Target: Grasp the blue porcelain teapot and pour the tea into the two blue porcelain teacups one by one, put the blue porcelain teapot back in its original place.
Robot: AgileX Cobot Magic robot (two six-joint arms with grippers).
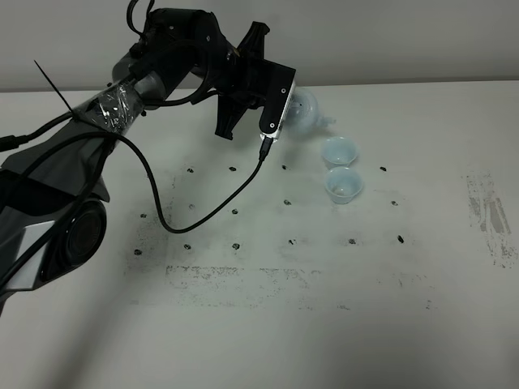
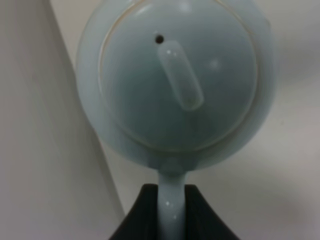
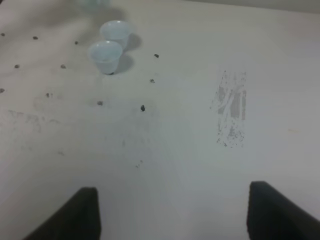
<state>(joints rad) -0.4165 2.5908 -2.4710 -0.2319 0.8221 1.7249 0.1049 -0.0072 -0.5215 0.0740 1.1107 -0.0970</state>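
Shows the grasp made: left end effector [image 2: 170, 200] pinched on the handle of the teapot [image 2: 175, 85] at the far side of the counter [image 1: 324, 324], just beside the cups [image 1: 339, 151], right end effector [image 3: 172, 210] spread and empty; apparently leaves both pours and the return yet to do.

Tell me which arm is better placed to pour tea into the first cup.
Left. The left gripper is shut on the blue porcelain teapot by its handle, just beside the teacups. The right gripper is open, empty and farther from them.
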